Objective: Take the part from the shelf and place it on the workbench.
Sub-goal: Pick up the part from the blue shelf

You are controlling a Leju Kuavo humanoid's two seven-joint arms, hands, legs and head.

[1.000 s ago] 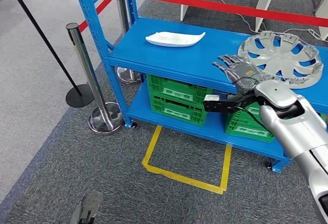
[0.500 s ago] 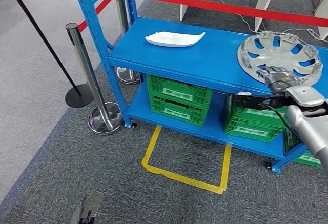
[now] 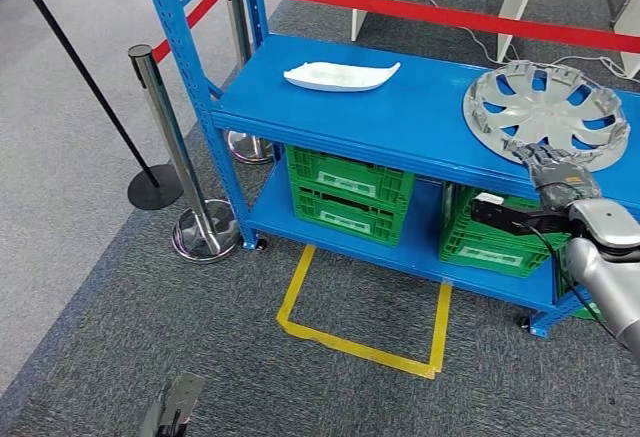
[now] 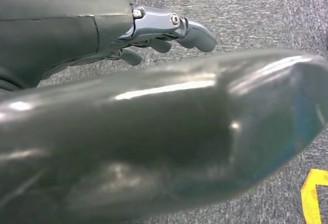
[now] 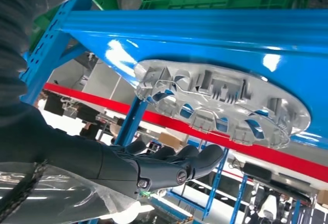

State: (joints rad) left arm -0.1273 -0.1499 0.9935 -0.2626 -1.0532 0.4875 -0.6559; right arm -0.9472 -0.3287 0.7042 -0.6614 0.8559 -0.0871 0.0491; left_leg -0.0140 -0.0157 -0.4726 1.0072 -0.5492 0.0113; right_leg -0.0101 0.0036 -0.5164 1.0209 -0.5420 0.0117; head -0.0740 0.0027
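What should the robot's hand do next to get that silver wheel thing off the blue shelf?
Probably reach a little further forward and close on the near rim of the silver wheel cover. The right hand is at that rim over the blue shelf, and in the right wrist view its fingers are stretched out with a gap to the cover, holding nothing.

No text can be read anywhere. The green crates [image 3: 349, 193] under the blue shelf [image 3: 377, 117] carry pale label panels, possibly printed, but too small and blurred to make out.
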